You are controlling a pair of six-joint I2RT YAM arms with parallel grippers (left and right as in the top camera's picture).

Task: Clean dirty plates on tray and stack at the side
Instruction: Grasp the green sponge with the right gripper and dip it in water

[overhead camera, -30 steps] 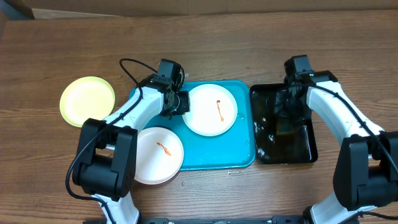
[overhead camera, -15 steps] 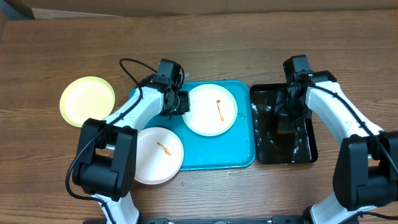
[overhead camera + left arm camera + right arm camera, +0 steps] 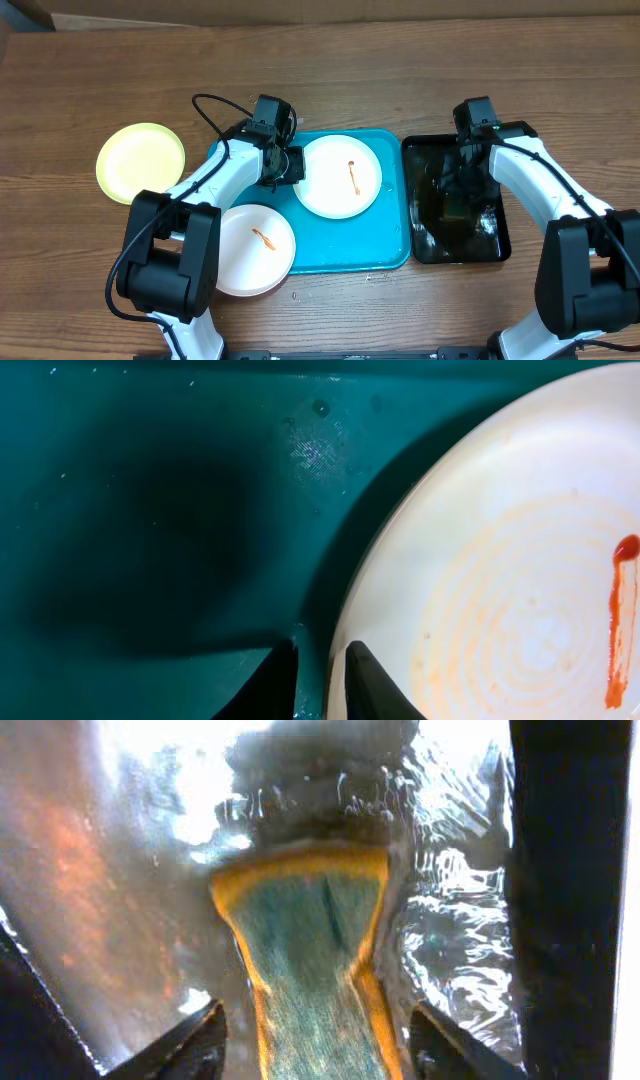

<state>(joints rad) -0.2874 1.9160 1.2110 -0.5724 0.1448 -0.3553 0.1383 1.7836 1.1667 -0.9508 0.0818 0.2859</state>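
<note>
From my overhead view the tray (image 3: 360, 245) was a turquoise plastic rectangle with rounded corners and a low rim, lying on the brown wooden table (image 3: 400, 70). A round white plate (image 3: 335, 195) lay flat in the far half of it, with a thin orange-red smear (image 3: 353, 175) near its centre. In the left wrist view I could see faint concentric rings on the matte face of this plate, and the tray plastic around it looked smooth, with some small specks. The left gripper (image 3: 318, 660) was at the left rim of the white plate. Its dark pointed fingers (image 3: 275, 682) stood very close together, one on each side of the rim, but they were not pinching it. A second white plate (image 3: 255, 265), also smeared, lay over the near left corner of the tray and partly past its rim. The yellow-green plate (image 3: 140, 162) lay alone on the table, well apart to the left. Just right of the tray I saw a narrower black tray (image 3: 420, 150), glossy and wet. The right gripper (image 3: 315, 1020) was down inside it, and its fingers were opening around a sponge (image 3: 300, 920), yellow with a rough green face, which got narrower between them. Rippled, shining water (image 3: 450, 920) surrounded the sponge.
</note>
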